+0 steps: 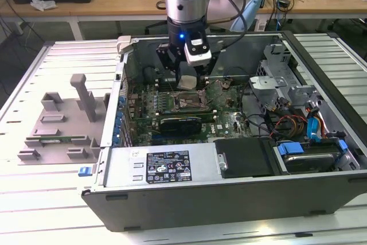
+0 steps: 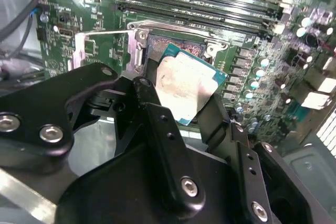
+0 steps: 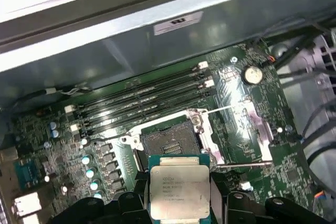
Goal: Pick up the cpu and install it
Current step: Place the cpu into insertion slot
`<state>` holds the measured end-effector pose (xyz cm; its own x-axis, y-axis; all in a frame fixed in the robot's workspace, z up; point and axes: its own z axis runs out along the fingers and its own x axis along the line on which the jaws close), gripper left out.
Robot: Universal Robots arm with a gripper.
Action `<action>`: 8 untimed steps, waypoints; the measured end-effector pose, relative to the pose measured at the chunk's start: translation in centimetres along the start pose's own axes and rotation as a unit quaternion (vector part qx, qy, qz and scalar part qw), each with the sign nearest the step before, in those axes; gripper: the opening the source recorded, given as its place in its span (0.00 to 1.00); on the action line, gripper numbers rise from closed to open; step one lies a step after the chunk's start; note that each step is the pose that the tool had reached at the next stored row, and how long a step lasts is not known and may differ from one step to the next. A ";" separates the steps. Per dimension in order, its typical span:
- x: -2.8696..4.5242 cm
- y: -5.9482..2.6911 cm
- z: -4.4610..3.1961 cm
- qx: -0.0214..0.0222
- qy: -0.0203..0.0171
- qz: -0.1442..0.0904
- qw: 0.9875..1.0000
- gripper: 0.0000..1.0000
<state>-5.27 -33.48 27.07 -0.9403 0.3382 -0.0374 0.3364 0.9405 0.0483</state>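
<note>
Ribbed white table (image 1: 34, 210) carries open computer case (image 1: 229, 196), grey fixture (image 1: 57, 123).

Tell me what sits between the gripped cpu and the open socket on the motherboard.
Nothing. In the first wrist view the cpu, shut in the gripper, hangs near the open socket, and the gap between them is bare.

Hand (image 2: 180, 99) grips cpu (image 2: 185, 88) (tilted) over socket (image 2: 169, 41).
</note>
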 end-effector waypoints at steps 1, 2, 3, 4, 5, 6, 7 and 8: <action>0.00 0.00 0.00 0.000 -0.001 0.012 1.000 0.55; 0.00 0.00 0.00 0.001 -0.001 0.019 1.000 0.55; 0.00 0.00 0.00 0.001 -0.001 0.029 1.000 0.55; 0.00 0.00 0.00 0.001 -0.002 0.036 0.999 0.55; 0.00 0.00 0.00 0.002 -0.002 0.042 0.999 0.55; 0.00 0.00 0.00 0.002 -0.003 0.055 0.998 0.55; 0.00 0.00 0.00 0.003 -0.003 0.067 0.998 0.55; 0.00 0.00 0.00 0.003 -0.004 0.074 0.997 0.55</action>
<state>-5.27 -33.48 27.07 -0.8799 0.4738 -0.0374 0.4719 0.8803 0.0483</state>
